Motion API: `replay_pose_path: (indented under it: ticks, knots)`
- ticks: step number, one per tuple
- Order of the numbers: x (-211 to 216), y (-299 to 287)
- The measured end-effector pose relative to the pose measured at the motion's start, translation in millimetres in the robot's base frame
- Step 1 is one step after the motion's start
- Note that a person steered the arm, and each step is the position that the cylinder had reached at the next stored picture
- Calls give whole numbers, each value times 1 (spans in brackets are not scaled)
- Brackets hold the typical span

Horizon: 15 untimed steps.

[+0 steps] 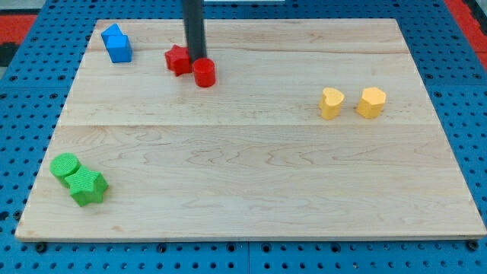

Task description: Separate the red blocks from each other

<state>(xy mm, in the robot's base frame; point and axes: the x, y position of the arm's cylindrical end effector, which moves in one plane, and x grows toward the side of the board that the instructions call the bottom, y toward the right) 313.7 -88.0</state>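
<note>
Here the two red blocks sit close together near the view's top, left of centre, on the wooden board (251,167). The red star-shaped block (178,59) lies to the view's left and a little higher, while the red cylinder (204,73) stands just beside it to the view's lower right; whether the two touch I cannot tell, as my rod (194,27) comes down right at the spot where they meet. My tip (197,58) rests between them, against the right side of the star and just above the cylinder's top edge, appearing to touch both. The rod ends plainly with nothing that clasps, so it holds nothing and only presses sideways. Further toward the view's top left corner, two blue blocks (117,44) huddle together, touching, their shapes hard to make out. Well apart on the view's right, two yellow blocks stand side by side with a small gap: a yellow heart-like block (331,103) and a yellow hexagonal block (371,102). At the view's bottom left, a green cylinder (65,165) touches a green star-shaped block (88,187). Around the board lies a blue perforated surface (30,99).
</note>
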Motion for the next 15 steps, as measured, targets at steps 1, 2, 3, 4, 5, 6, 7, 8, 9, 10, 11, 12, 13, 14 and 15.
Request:
replay_pose_path:
  ticks: [1, 2, 3, 4, 5, 6, 7, 8, 9, 10, 11, 12, 13, 14, 15]
  knots:
    - [5, 62]
    - [19, 18]
    - [20, -26]
    - [44, 28]
    - [50, 68]
    - [57, 0]
    - [75, 52]
    - [80, 90]
    - [95, 34]
    - [127, 84]
    - [123, 94]
    - [117, 96]
    - [117, 108]
    - [118, 83]
    - [104, 41]
